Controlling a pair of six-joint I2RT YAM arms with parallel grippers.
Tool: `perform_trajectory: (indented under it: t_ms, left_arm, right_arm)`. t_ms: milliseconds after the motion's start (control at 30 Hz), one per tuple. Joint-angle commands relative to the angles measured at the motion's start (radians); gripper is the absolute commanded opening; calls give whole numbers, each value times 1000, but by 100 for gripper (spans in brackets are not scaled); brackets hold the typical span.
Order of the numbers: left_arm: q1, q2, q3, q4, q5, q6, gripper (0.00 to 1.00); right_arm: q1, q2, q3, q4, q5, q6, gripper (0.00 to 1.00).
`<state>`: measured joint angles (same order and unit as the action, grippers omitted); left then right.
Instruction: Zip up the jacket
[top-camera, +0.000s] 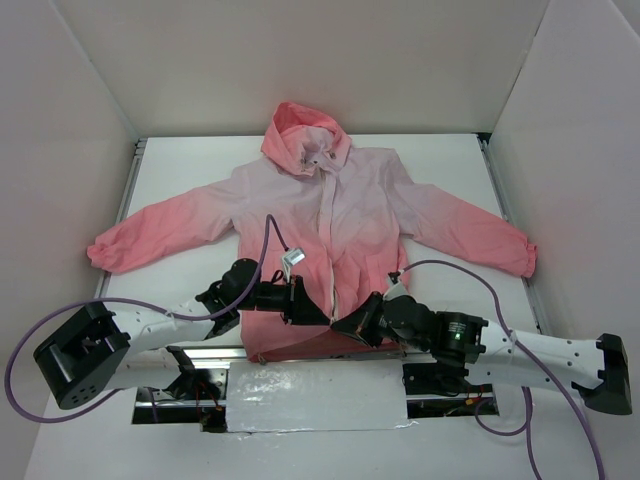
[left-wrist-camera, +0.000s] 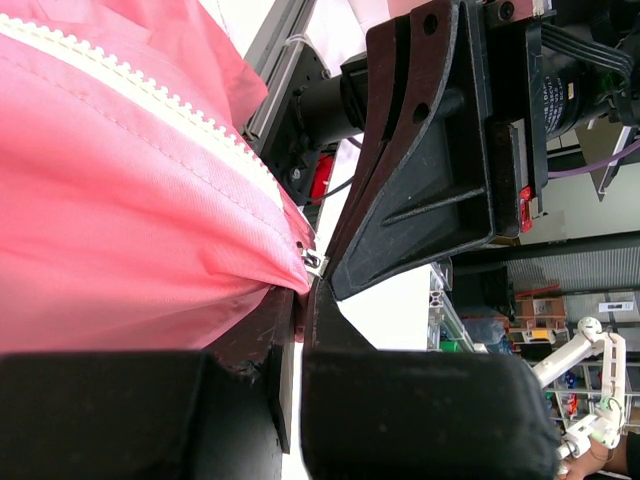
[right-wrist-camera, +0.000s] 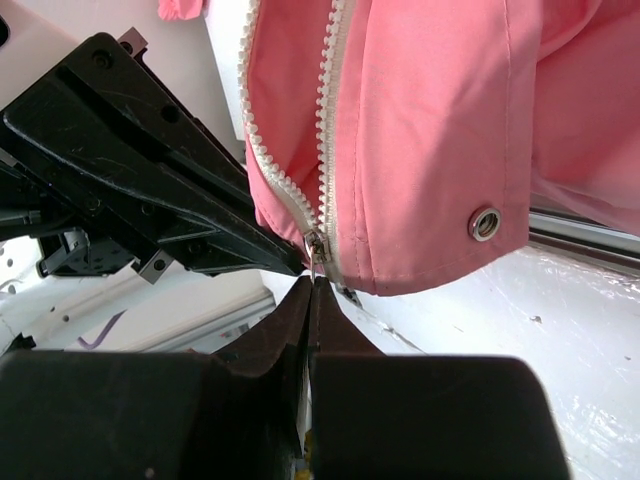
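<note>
Right gripper pinches the zipper pull; left gripper pinches the hem of the jacket just beside that pull. Hold the hem taut and draw the pull straight along the teeth.

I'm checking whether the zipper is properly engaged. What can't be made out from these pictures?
- Top view: the zipper's bottom end, hidden by the left gripper and right gripper.
- Right wrist view: the very tip of the slider's pull; the fingertips cover it.
- Left wrist view: how much jacket hem is held; the fingers hide it.
- Both wrist views: hood and upper zipper, cut off by frame edges.
</note>
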<state>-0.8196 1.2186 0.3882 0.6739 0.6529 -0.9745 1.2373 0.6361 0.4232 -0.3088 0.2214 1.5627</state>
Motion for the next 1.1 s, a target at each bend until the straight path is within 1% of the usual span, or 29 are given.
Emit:
perform_trajectory:
  t_ms: [0,133,233,433,600,733,767,800,867,933,967,1000,1033,1067]
  left_arm:
    - [-4,-22,3,118,42,-15,0]
    - [-7,-24,-2,124,50,-13,0]
    - [-13,-19,-3,105,47,-9,0]
    - [-23,-2,-11,122,44,-23,0]
    - [-39,5,-17,158,37,-41,0]
    - [-58,16,-9,148,42,-32,0]
    - [-62,15,-8,144,42,-29,0]
    - [-64,15,-8,138,40,-27,0]
    - [-73,9,-5,118,36,-18,0]
    - [-90,-5,0,92,34,-6,0]
    - [-101,-14,6,48,22,2,0]
    - [-111,-24,9,15,8,23,0]
    - [-133,-51,11,-19,-4,34,0]
    - [-142,-68,11,-84,-33,43,0]
  right_arm:
    - [2,1,34,-35,65,0,0]
    - [-2,-18,3,-18,116,33,0]
    - [-7,-30,0,2,199,48,0]
    - [-33,16,51,27,324,42,0]
    - [-39,71,100,7,415,117,0]
    - [-51,73,118,77,476,70,0]
    - [-68,80,132,80,457,38,0]
    - [-111,108,162,71,435,25,0]
    - [-148,138,192,30,379,16,0]
    - [-226,184,207,26,331,-6,0]
    - [-266,203,207,52,255,-19,0]
    - [-301,244,206,62,218,-35,0]
    - [-362,266,210,74,190,-42,0]
    - [-386,290,216,76,174,-53,0]
